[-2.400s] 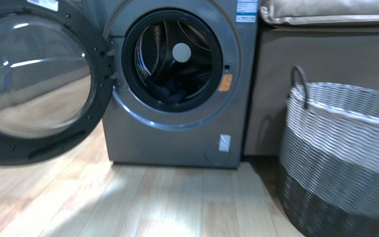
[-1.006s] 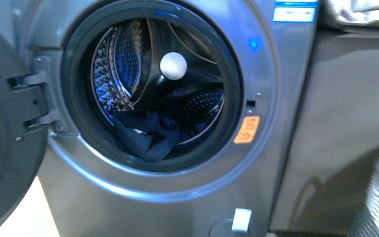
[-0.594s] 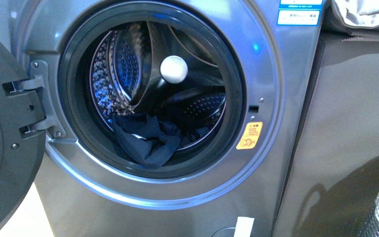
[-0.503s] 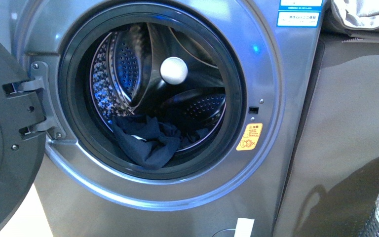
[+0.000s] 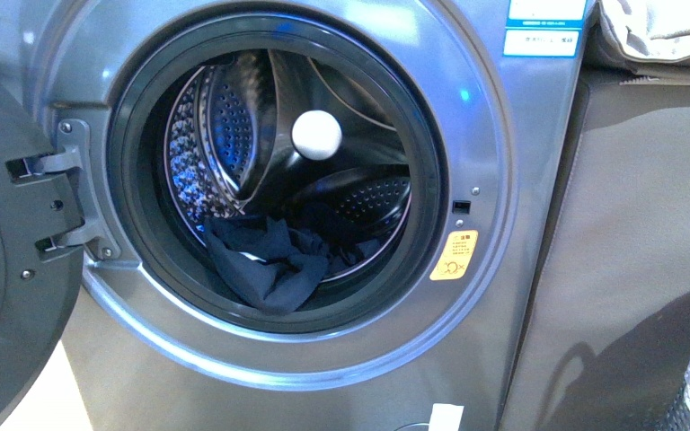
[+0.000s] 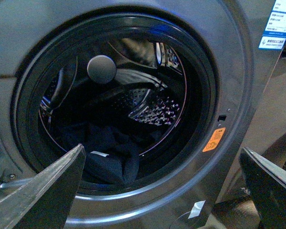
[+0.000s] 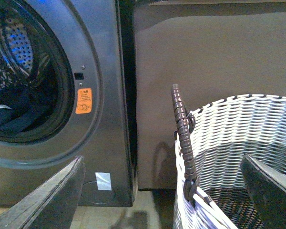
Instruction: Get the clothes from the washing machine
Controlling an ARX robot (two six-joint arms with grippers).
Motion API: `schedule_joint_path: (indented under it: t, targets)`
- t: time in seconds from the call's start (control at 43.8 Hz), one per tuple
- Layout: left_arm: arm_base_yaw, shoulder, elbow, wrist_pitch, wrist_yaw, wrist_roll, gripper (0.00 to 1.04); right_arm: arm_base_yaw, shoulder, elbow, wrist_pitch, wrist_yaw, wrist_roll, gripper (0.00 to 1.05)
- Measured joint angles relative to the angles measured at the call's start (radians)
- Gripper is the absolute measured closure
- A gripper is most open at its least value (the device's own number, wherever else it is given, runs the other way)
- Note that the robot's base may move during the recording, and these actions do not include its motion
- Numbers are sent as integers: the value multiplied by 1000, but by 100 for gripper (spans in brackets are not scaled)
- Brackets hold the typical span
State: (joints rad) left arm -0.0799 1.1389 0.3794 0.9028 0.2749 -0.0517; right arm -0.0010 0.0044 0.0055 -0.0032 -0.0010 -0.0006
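The washing machine (image 5: 234, 386) is grey and its round door (image 5: 18, 269) is swung wide open to the left. You can look right into the shiny drum (image 5: 225, 135) with all its little holes. The clothes (image 5: 269, 260) are a soft, dark blue heap lying at the bottom of the drum, near the front, and their edge touches the dark ring around the hole. A small white tag (image 5: 250, 256) shows on them. A white round knob (image 5: 316, 135) sits at the back of the drum. An orange sticker (image 5: 454, 255) is stuck on the grey front, just beside the hole. The left gripper (image 6: 162, 149) points at the drum with its two fingers (image 6: 52, 191) spread far apart, and it holds nothing. The right gripper (image 7: 162, 158) is also spread wide and holds nothing. It faces the woven basket (image 7: 238, 138), which stands near the machine, in front of a brown wall (image 7: 205, 57). The basket has a dark handle (image 7: 183, 138).
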Motion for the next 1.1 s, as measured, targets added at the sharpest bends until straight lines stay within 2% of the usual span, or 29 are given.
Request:
schedule_joint_path:
  t: [0.389,0.594,0.8,1.097]
  targets:
    - [-51,359,275,7,-4,71,6,0,0,0,0,0,0,7]
    - [-68,536,427,-23,-38,102,6,0,0,0,0,0,0,7]
    - [-84,710,599,-81,-76,129,6,0,0,0,0,0,0,7]
    - [-119,997,956,-227,-166,150,6,0,0,0,0,0,0,7]
